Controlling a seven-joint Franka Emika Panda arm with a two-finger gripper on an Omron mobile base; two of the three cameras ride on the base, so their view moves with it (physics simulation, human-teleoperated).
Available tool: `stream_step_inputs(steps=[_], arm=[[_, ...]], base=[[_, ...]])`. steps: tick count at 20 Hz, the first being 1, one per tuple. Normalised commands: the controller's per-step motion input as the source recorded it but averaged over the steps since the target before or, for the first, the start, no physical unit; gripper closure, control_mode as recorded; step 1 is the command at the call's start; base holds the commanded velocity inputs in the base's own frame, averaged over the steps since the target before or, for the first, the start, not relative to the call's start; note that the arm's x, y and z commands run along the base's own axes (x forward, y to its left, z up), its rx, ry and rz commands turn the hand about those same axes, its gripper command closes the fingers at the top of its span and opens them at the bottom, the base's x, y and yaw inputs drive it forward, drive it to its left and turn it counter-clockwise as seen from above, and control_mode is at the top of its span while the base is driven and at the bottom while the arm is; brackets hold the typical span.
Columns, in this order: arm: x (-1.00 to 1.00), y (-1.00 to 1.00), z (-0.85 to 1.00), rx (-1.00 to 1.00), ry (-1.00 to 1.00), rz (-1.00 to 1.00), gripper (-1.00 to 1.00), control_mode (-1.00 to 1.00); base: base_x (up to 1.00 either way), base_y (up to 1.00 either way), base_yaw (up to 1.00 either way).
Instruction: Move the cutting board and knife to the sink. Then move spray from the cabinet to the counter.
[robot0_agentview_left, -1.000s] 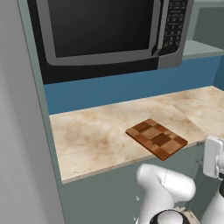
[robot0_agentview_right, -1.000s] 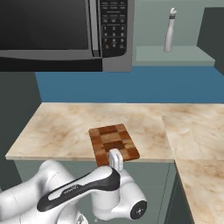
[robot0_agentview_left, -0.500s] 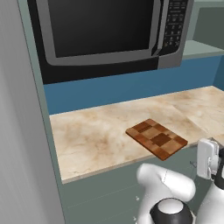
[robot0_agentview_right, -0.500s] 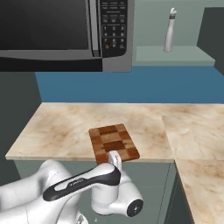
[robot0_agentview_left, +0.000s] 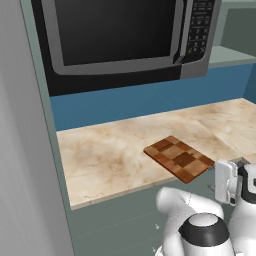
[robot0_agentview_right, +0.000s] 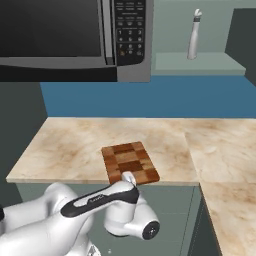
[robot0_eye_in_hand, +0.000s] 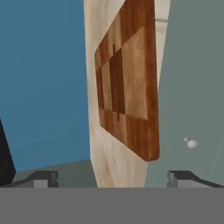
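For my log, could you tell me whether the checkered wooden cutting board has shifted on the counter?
No; the checkered wooden cutting board lies at the same spot by the beige marbled counter's front edge.

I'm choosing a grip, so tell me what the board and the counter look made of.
The board looks like wood: a checkerboard of light and dark brown blocks with a smooth, faintly satin face. The counter looks like polished stone, perhaps marble: beige with brownish veins and a light edge. It is a render, so both are guesses.

Both base views overlook the cutting board (robot0_agentview_left: 179, 158); rolled hand view faces it closely.
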Motion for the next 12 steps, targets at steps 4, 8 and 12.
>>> stream_step_inputs(steps=[4, 8, 12], arm=[[0.32, 0.12, -0.30, 0.00, 0.00, 0.03, -1.00, -1.00], [0.32, 0.09, -0.26, 0.00, 0.00, 0.03, -1.00, -1.00], [0.30, 0.06, -0.22, 0.00, 0.00, 0.03, -1.00, -1.00]], base=[[0.00, 0.00, 0.00], [0.00, 0.00, 0.00], [0.00, 0.00, 0.00]])
